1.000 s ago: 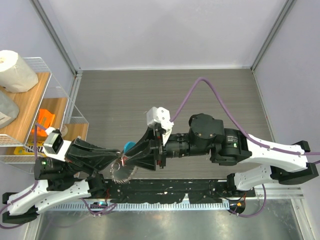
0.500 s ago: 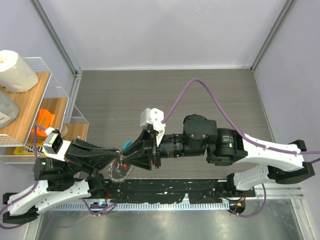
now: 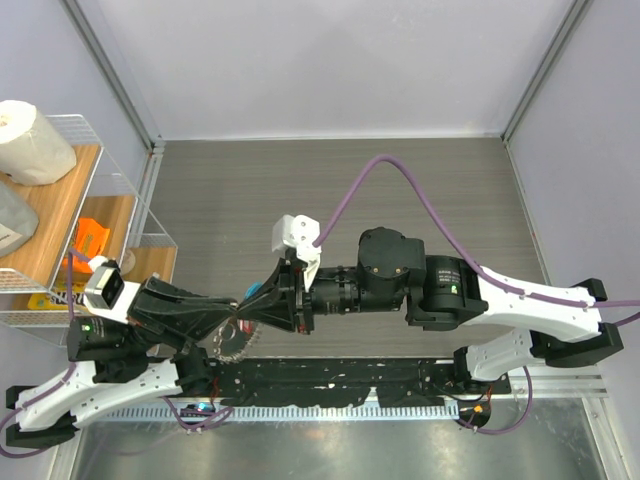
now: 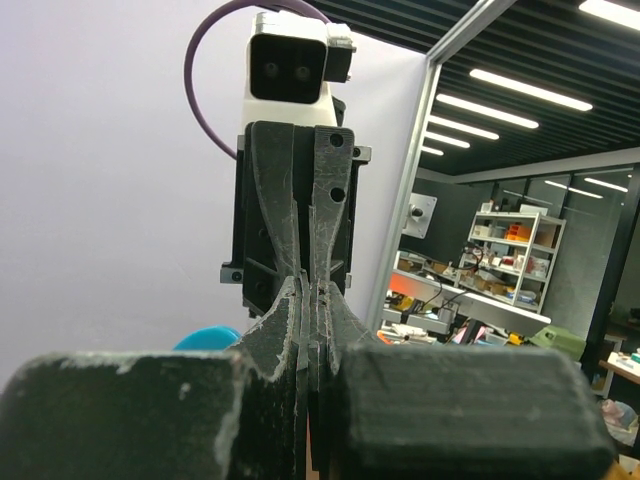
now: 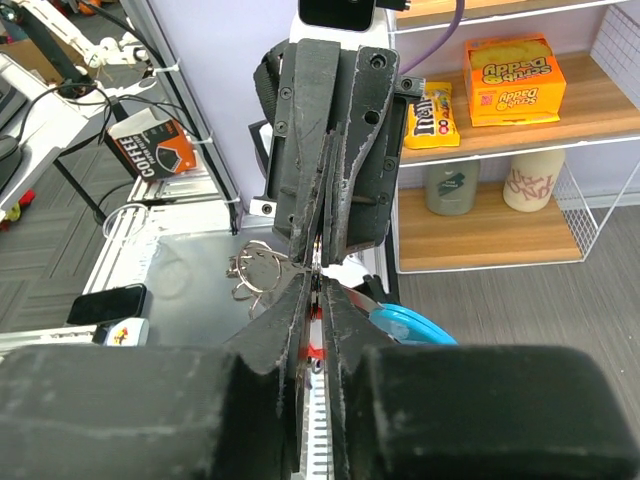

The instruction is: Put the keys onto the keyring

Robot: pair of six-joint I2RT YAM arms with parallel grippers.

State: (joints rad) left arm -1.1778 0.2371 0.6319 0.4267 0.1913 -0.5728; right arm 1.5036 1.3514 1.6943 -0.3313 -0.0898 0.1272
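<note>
My two grippers meet tip to tip above the table's near edge. My left gripper (image 3: 231,319) (image 4: 308,308) is shut on the keyring, whose silvery loops (image 5: 254,274) stick out beside its tips. The ring's chain (image 3: 232,346) hangs below, and its light-blue tag (image 3: 258,291) (image 5: 410,325) (image 4: 205,338) sits beside the fingers. My right gripper (image 3: 246,315) (image 5: 318,288) faces it with its jaws almost together. The key's red head (image 5: 317,351) shows pinched between them. In the right wrist view the left gripper (image 5: 321,243) stands directly opposite, nearly touching. The key's blade is hidden.
A wire shelf (image 3: 120,200) stands at the far left with a paper towel roll (image 3: 30,140) and an orange box (image 3: 90,240). Snack boxes (image 5: 510,78) and cups (image 5: 452,185) show on it. A black rail (image 3: 330,378) runs along the near edge.
My right arm has slid left until its tips reach the left gripper's tips, and its jaws have narrowed. The left arm has stayed in place.
</note>
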